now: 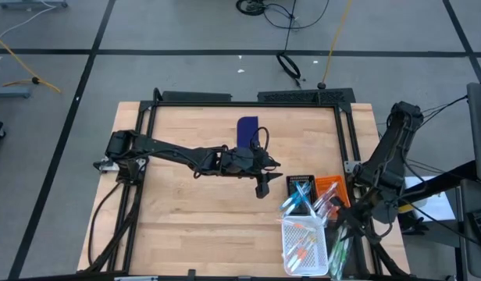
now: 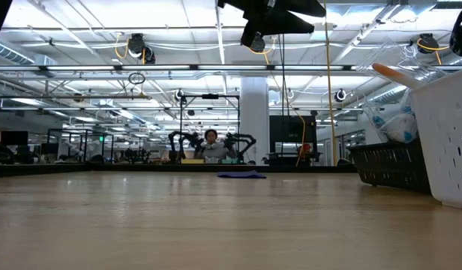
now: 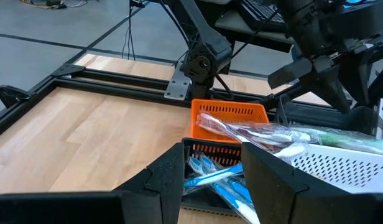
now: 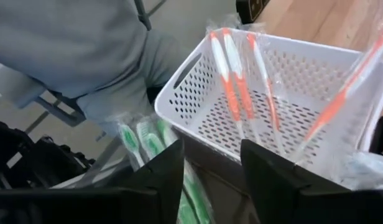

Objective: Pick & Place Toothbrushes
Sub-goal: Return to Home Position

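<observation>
From the desk's left edge, the dark left arm reached over the middle of the light wooden desk (image 1: pixel 186 226). A dark blue flat rectangle (image 1: pixel 248 131) lay just behind it, nearer the back edge. The left gripper (image 1: pixel 262 188) hung beside the black slatted basket (image 1: pixel 291 181), fingers parted and empty. Thin blue toothbrushes (image 3: pixel 210 178) lay in that basket. Wrapped toothbrushes (image 3: pixel 241 127) rested across the orange plastic basket (image 1: pixel 330 186) next to it. The white perforated basket (image 4: pixel 170 93) at the front edge held orange toothbrushes (image 4: pixel 232 87). Green toothbrushes (image 4: pixel 145 140) lay just to its right, in what I could not tell. The right gripper (image 4: pixel 211 155) hovered over them at the right front corner, also parted and empty.

With sorting apparently done, going home well probably meant this: the left gripper need not rise first to clear the basket rims. It could fold back toward the left edge without sweeping the rectangle. The right arm needed only a straight lift.
</observation>
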